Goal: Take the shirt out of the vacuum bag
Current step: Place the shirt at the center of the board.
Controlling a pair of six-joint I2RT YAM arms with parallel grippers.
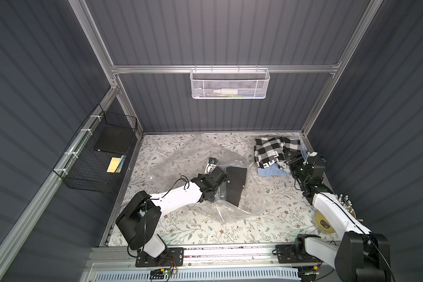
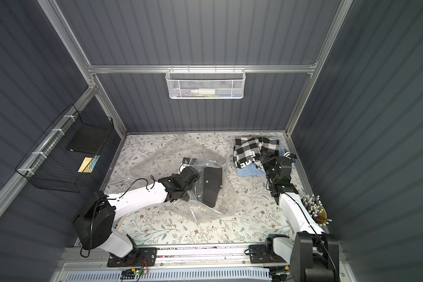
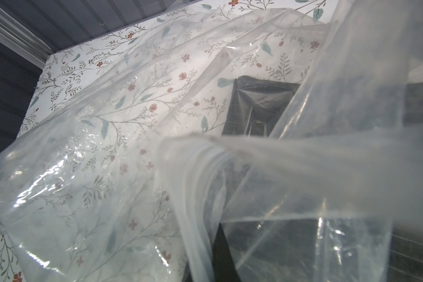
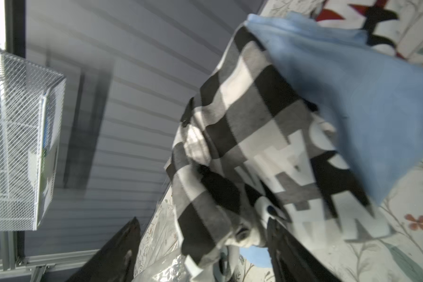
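In the middle of the table the crinkly, see-through vacuum bag (image 1: 178, 158) lies crumpled, its long axis running from far left toward near right, with the zip mouth (image 1: 226, 207) nearest and a dark ribbed cloth (image 1: 235, 180) inside. The left jaws are closed but buried in film, so their hold is unclear. The right jaws stand apart over the checked shirt (image 1: 266, 149) in the far right corner.

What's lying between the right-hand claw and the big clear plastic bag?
The black-and-white checked shirt, lying over a light blue cloth, fills the stretch between the right gripper and the vacuum bag. Both top views show it.
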